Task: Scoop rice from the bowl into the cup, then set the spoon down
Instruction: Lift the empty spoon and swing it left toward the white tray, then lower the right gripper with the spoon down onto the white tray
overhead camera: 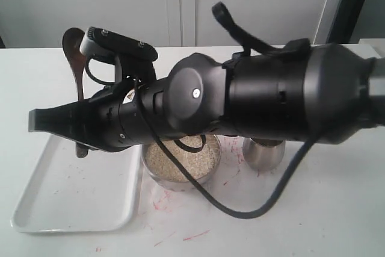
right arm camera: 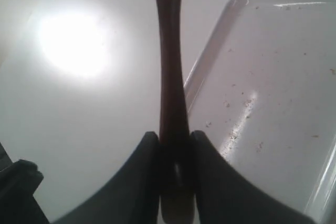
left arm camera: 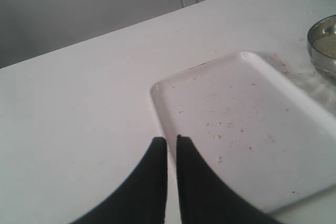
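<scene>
1. Your left jaws are almost together with nothing between them, well above the counter (overhead camera: 301, 221). The white tray (overhead camera: 78, 197) lies between them and the bowl (overhead camera: 169, 181).
2. The tray sits just left of the bowl, flecked with small specks.
3. Your right jaws are clamped on the handle of the spoon (overhead camera: 72, 52), above the tray and left of the bowl. The spoon stands roughly upright, oval end up.
4. The bowl holds the rice (overhead camera: 201, 162) and sits under the right arm.
5. The cup (overhead camera: 263, 153) stands just right of the bowl. The arm hides its mouth.
</scene>
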Robot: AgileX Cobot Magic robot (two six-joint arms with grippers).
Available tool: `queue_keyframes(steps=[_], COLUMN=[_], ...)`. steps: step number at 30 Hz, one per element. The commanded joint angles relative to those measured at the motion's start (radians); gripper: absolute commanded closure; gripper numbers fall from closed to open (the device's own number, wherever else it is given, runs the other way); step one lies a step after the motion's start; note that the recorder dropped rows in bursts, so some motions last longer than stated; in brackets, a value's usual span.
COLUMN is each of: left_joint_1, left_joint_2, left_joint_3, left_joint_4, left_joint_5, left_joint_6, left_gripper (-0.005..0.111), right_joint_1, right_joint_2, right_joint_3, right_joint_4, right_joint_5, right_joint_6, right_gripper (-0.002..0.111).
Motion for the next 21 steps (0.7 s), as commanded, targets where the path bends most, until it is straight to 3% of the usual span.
queue_keyframes(steps=[1, 21], left_joint_1=[0.002, 0.002], left_joint_2=[0.001, 0.001], left_joint_3=[-0.003, -0.003], left_joint_4=[0.000, 0.000], left_joint_5=[-0.003, -0.003], left_joint_6=[-0.005, -0.005], left_gripper=[0.092, 0.092], right_joint_1=[0.005, 0.040], right_joint_2=[0.057, 0.237], right_joint_3=[-0.035, -0.158], right_joint_4=[0.006, 0.001], right_joint_5=[-0.020, -0.021], right_joint_6=[0.003, 0.003], right_gripper=[0.108, 0.108])
